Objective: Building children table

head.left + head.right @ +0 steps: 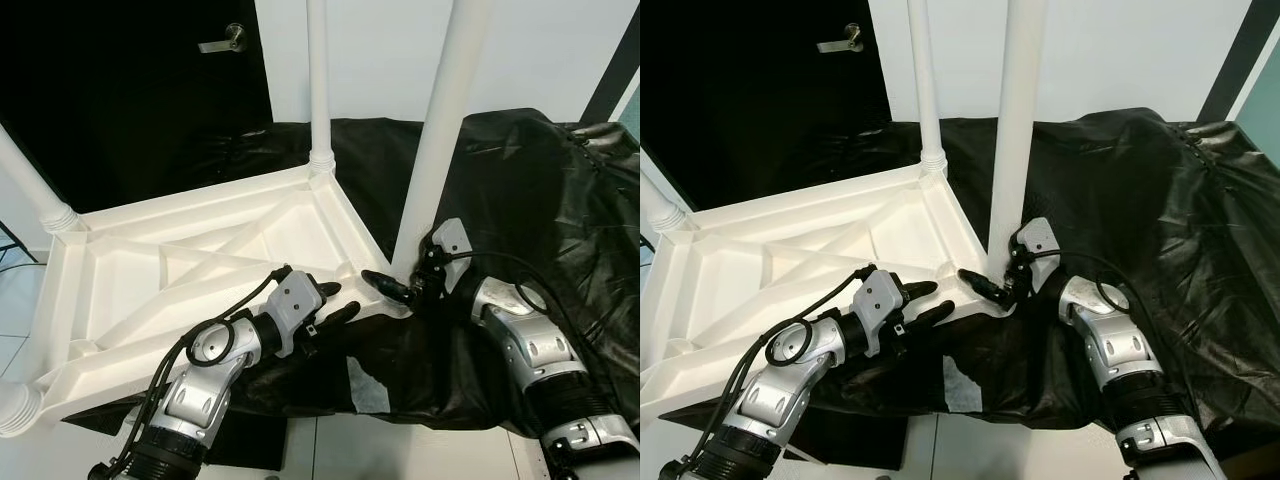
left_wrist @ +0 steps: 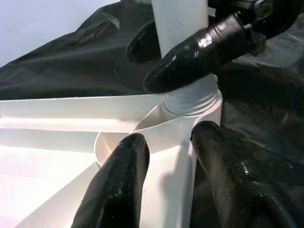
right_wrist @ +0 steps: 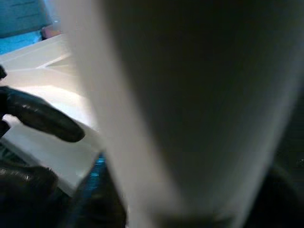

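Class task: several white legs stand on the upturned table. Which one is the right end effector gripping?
The near-corner leg, closest to the robot; the right end effector grips its base.

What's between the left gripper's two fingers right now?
The near corner of the upturned white tabletop sits between the left gripper fingers, just below the socket holding the table leg. The left wrist view shows it best.

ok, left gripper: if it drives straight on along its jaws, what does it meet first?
Probably the threaded base of the white plastic table leg at the upturned white tabletop's corner; the left gripper straddles that corner. The right gripper clamps that leg just beyond.
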